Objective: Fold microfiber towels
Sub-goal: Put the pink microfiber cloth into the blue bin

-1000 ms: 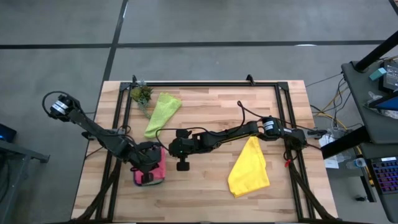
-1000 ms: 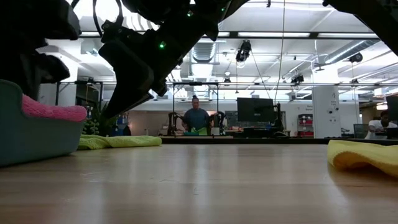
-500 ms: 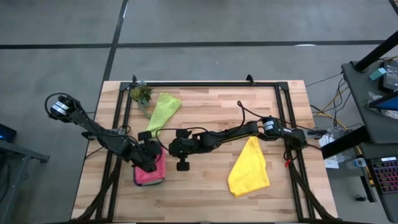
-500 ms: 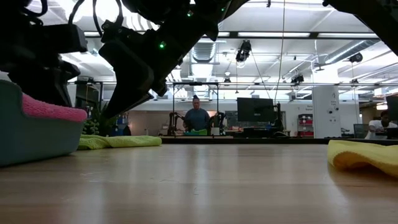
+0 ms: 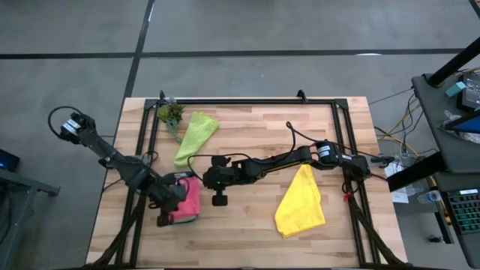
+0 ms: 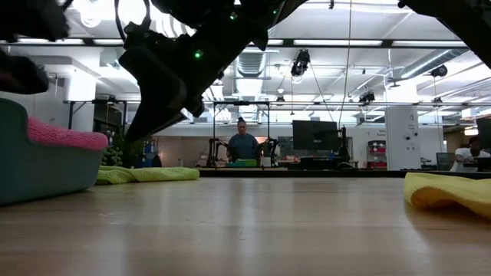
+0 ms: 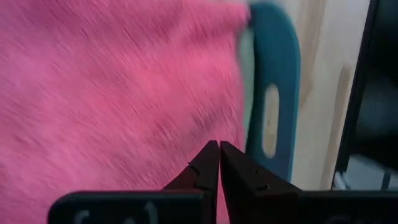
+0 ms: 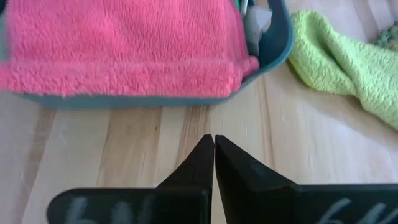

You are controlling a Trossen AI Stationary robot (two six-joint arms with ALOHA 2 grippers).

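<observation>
High view first: the teal tray (image 5: 182,217) sits near the front-left part of the wooden table (image 5: 247,225), and I take it as my landmark. A pink towel (image 5: 188,201) lies folded on top of the tray, filling it to the rim, with a sliver of a paler cloth (image 8: 254,22) tucked at one end beneath it in the right wrist view. The left hand (image 5: 163,219) hangs over the tray's left front edge, its fingers clenched together and gripping nothing; its own camera looks straight down past the closed tips onto the pink pile and the tray's slotted handle (image 7: 271,121). The right hand (image 5: 209,178) is just right of the tray, a little behind it, also pinched tight and empty, poised above bare wood with the tray's long side and the pink towel's hem facing it. A lime green towel (image 5: 194,136) lies loosely folded behind the tray, stretching away toward the small potted plant (image 5: 170,115) at the table's back-left corner; one end of it comes near the tray's corner without touching it. A yellow towel (image 5: 301,201) lies well to the right of the tray, crumpled into a rough triangle. From table height the tray's wall (image 6: 38,170) rises on the left with the pink towel (image 6: 65,136) bulging over its lip, and far across the room a person (image 6: 243,144) stands at another bench.
</observation>
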